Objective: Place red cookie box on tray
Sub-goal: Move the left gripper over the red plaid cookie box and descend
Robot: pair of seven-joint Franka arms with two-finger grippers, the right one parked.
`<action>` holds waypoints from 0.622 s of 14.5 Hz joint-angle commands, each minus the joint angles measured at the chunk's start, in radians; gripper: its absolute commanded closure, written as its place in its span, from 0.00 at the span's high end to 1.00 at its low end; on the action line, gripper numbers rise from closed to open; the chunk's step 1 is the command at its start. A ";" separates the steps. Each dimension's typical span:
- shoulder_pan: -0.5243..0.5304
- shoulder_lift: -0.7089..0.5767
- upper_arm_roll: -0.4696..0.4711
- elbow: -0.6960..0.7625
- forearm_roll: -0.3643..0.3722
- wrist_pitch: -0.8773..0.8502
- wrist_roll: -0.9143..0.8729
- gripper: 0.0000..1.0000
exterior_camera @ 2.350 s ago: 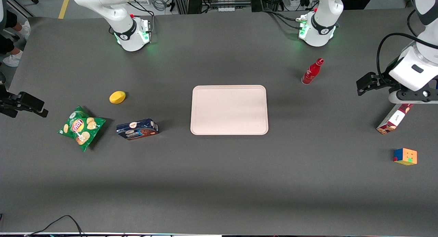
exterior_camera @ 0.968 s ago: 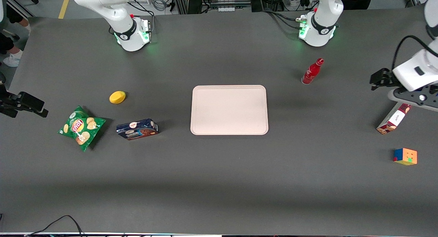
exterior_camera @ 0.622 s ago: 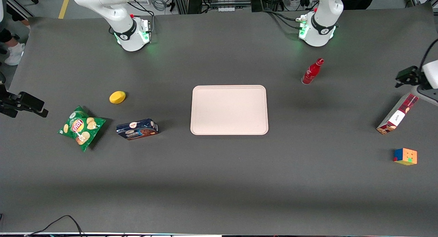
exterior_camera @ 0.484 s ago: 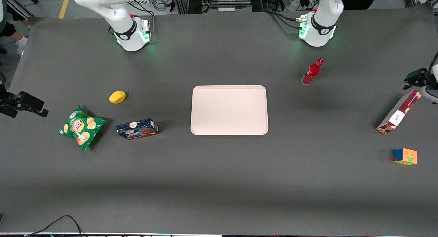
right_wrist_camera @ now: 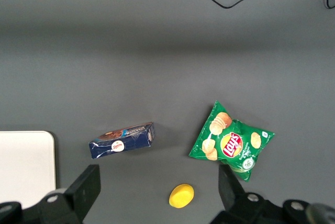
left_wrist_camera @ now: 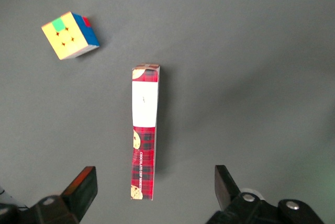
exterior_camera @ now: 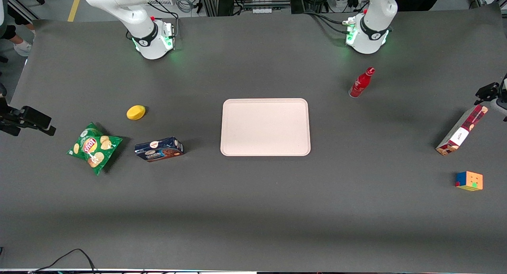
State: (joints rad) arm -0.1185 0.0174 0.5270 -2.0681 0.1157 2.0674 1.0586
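The working arm is glossy white with a black band and green glow at its base (exterior_camera: 366,38), black cables trailing there, and its gripper (left_wrist_camera: 154,190) has dark angular fingers (left_wrist_camera: 81,185) with round screws.

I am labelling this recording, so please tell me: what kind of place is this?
Probably a robotics lab: arms bolted to a grey table, cables and racks at its edge. The open tool hangs above the red box.

Red plaid cookie box (exterior_camera: 462,130) lies well apart from empty beige tray (exterior_camera: 265,126)
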 commanded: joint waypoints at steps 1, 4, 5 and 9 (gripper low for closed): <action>0.051 -0.014 0.007 -0.117 0.006 0.173 0.095 1.00; 0.131 0.033 0.005 -0.161 -0.048 0.265 0.179 1.00; 0.134 0.067 0.005 -0.167 -0.089 0.301 0.225 1.00; 0.151 0.197 0.007 -0.171 -0.224 0.410 0.319 1.00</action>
State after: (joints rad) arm 0.0240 0.1272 0.5369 -2.2438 -0.0399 2.4093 1.3165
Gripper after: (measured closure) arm 0.000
